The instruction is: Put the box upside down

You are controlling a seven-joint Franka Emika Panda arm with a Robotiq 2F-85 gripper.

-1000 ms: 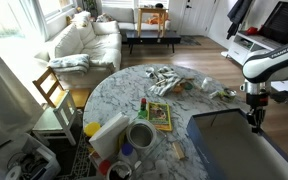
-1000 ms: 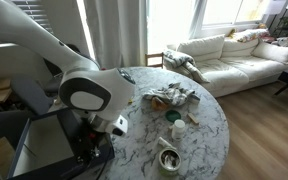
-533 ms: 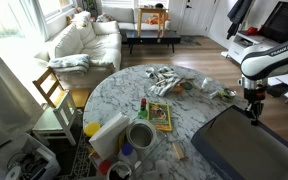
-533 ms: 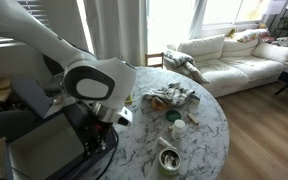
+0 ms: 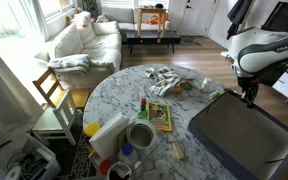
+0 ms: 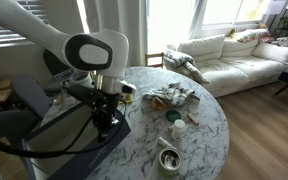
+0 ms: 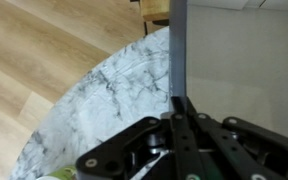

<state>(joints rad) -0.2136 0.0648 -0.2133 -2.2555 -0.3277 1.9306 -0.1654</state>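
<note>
The box (image 5: 239, 135) is a very large shallow dark grey tray at the table's edge. It is tilted, with one rim lifted, and it also shows in an exterior view (image 6: 54, 150). My gripper (image 5: 248, 97) is shut on the raised rim, as an exterior view also shows (image 6: 104, 112). In the wrist view the thin rim (image 7: 178, 50) runs straight up from my closed fingers (image 7: 179, 108), with the box's flat grey face (image 7: 244, 60) to the right.
The round marble table (image 5: 124, 90) carries an orange-and-green packet (image 5: 160, 115), a white carton with a yellow end (image 5: 106, 130), an open canister (image 5: 140, 134) and crumpled items (image 5: 166, 78). A wooden chair (image 5: 52, 92) and a sofa (image 5: 84, 40) stand beyond.
My gripper has risen and moved toward the table's far side, still holding the rim. The box has tipped up more steeply and shows more of its flat face.
</note>
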